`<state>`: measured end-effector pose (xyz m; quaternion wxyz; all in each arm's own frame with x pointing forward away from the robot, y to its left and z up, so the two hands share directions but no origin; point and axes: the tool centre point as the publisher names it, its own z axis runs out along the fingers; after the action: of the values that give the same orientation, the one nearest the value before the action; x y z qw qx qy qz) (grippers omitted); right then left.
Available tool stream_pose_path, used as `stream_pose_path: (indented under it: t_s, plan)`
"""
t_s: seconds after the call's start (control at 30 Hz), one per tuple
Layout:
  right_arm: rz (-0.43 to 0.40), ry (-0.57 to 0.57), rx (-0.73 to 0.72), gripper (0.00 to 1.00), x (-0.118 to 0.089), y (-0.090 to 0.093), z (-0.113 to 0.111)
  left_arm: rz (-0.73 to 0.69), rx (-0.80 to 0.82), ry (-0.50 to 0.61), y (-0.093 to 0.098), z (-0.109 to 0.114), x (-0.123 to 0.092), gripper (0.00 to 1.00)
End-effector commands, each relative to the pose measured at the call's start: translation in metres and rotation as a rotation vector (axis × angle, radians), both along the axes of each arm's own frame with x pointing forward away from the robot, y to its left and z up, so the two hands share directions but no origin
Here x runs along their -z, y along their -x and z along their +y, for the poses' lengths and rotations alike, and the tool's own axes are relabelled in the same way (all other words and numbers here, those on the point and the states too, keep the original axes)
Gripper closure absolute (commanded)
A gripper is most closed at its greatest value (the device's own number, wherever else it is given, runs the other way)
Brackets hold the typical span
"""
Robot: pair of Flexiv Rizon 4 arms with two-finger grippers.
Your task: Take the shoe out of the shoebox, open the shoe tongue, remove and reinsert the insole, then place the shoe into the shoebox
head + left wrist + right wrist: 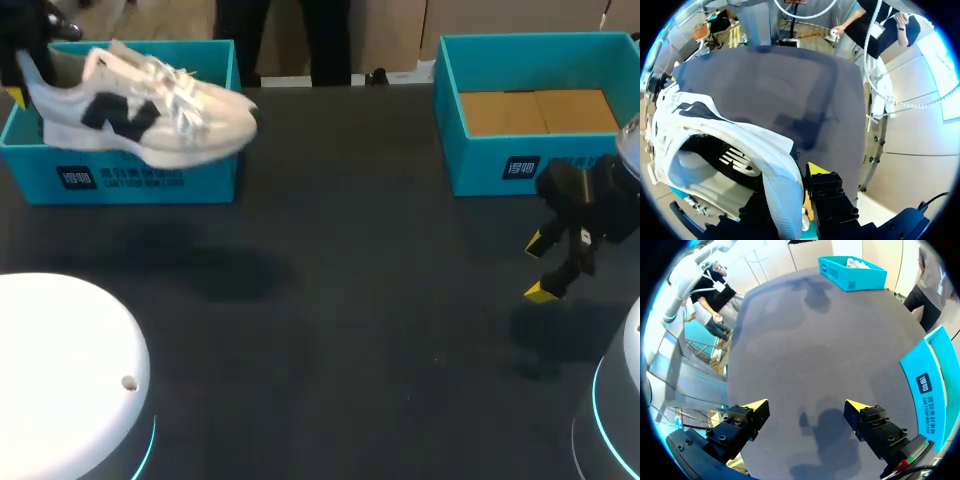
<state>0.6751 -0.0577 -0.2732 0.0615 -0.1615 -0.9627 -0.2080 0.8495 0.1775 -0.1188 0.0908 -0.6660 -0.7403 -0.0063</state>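
Currently: cardboard-lined teal box [520, 165] sitting far right on the dark table [350, 300], with the right gripper [545, 265] hovering just before it, fingers spread wide and holding nothing. Teal shoebox [130, 180] sitting far left. White sneaker [150, 115] hanging in the air near the shoebox, sole down, long axis running left-right and toe pointing right. Left gripper [795, 182] pinching its heel.

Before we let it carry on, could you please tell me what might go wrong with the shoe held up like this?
1. The left hand pinches only the heel of the white fabric sneaker with a black logo, and the toe is unsupported. The sneaker could swing or slip out.
2. The right hand is open and far off by the other side, so nothing is placed to steady the sneaker if the grip loosens.
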Motion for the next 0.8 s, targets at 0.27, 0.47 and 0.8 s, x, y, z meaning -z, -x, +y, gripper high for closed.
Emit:
stream_pose_path:
  t_s: [0.27,0.47,0.8]
  plan:
    - [-0.001,0.002,0.000,0.00,0.001,0.001,0.000,-0.138,0.007,-0.052,0.034,-0.056,0.035,1.00]
    - [-0.001,0.002,0.000,0.00,0.001,0.001,0.000,-0.090,0.027,-0.077,0.041,-0.086,0.063,1.00]
    - [-0.001,0.002,0.000,0.00,0.001,0.001,0.000,-0.011,0.019,-0.103,0.057,-0.117,0.091,1.00]
